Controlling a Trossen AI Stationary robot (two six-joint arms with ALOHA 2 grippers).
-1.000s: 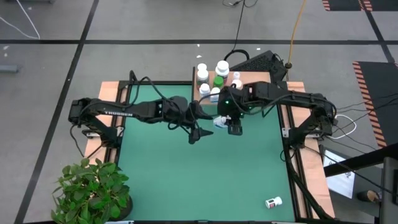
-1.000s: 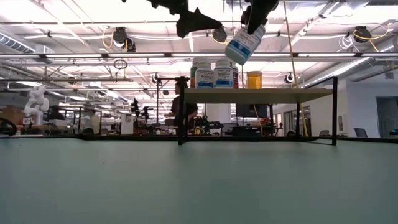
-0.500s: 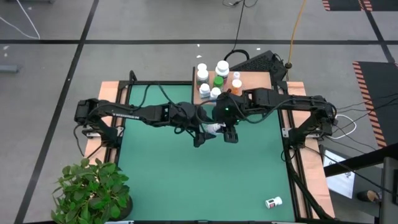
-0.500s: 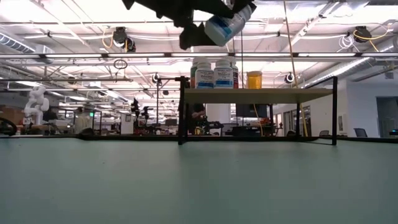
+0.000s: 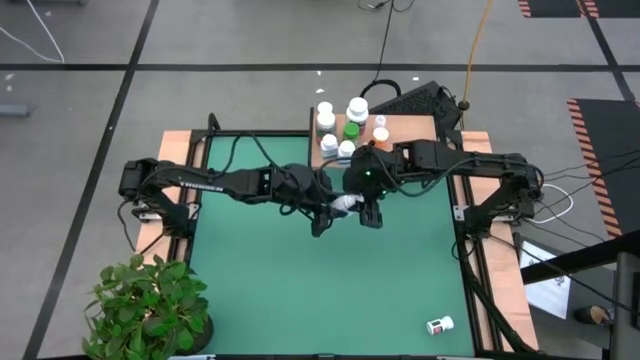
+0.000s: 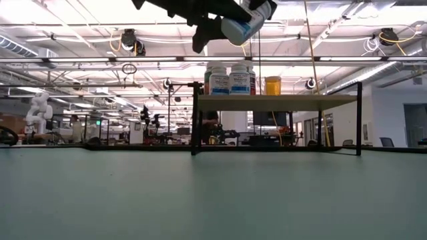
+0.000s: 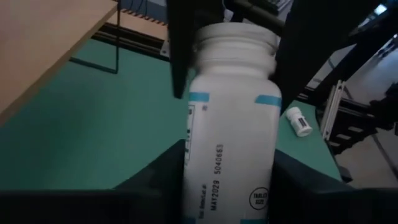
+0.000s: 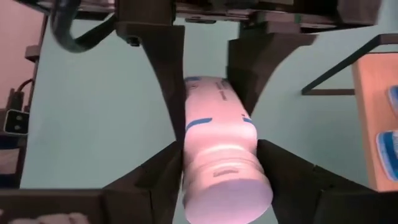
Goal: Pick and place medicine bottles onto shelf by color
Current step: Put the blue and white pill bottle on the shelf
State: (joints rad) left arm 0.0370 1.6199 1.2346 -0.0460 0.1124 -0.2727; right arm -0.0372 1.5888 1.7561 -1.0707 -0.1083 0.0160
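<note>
The left gripper (image 5: 322, 212) and the right gripper (image 5: 368, 207) meet above mid-table, near the shelf (image 5: 410, 130). Both appear clamped on one blue-banded white bottle (image 5: 343, 204), the left on its body, the right toward its cap, held high off the mat. Several bottles (image 5: 340, 128) already stand on the shelf; one stray bottle (image 5: 439, 325) lies at the near right corner, unplaced.

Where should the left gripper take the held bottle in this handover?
By the labelled body of the bottle, from its base end: the right gripper clamps the cap end, leaving only the body free. The left gripper is shut there.
</note>
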